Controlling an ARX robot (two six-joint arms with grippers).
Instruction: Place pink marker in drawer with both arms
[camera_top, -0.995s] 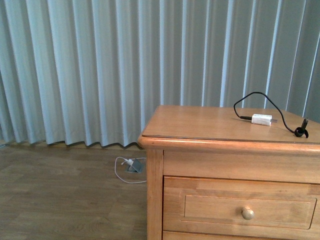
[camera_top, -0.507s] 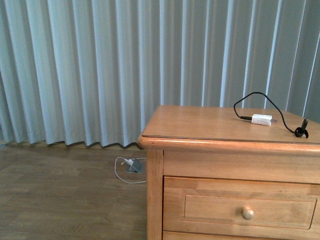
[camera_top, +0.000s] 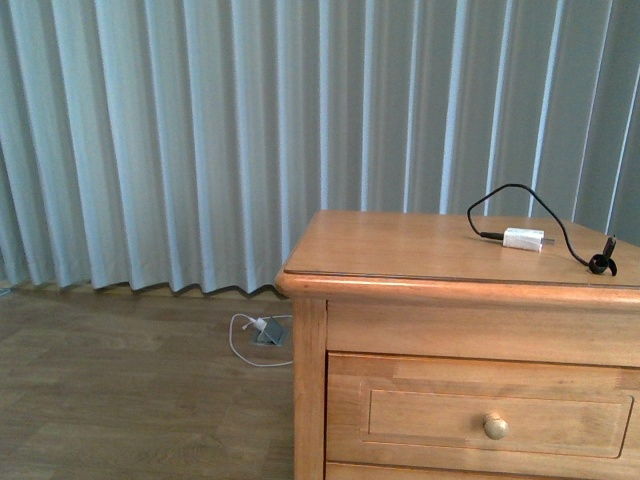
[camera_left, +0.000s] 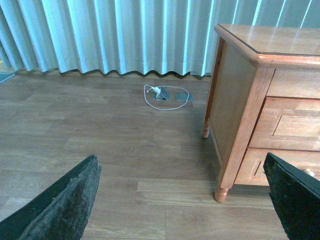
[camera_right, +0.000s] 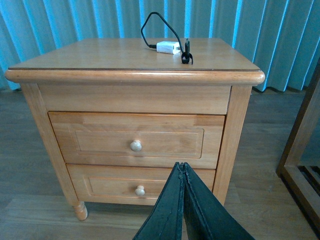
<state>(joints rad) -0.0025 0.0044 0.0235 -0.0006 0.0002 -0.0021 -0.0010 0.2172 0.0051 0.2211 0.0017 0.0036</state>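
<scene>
Found no pink marker in any view: not on the desk (camera_right: 75, 56) top, not on the floor, not in either claw, so could not say where it lay. Saw the left claw (camera_left: 180, 159) spread wide over bare floorboards beside the desk, holding nothing, and the right claw (camera_right: 181, 165) pinched tight, tips together, empty as far as could be told, hanging in front of the desk below the drawer (camera_right: 100, 140). Noted the drawer fully closed, its round knob (camera_right: 135, 145) untouched, with the lower drawer (camera_right: 100, 186) and its matching knob just beneath. Judged the first hazard to be a search with no target in sight: easy to mistake the white charger (camera_top: 523, 239) and its black cable (camera_top: 505, 190) on the desktop for the thing wanted. Judged the second to be the two like knobs set close together, inviting a pull on the wrong drawer. Reckoned too that the pinched right claw would need to part before closing on the small knob, and might slip off its rounded face or tug the light desk forward. Feared also snagging the cable while reaching across the top. Read no brand, label or writing anywhere; saw nothing printed on the charger at this distance.
</scene>
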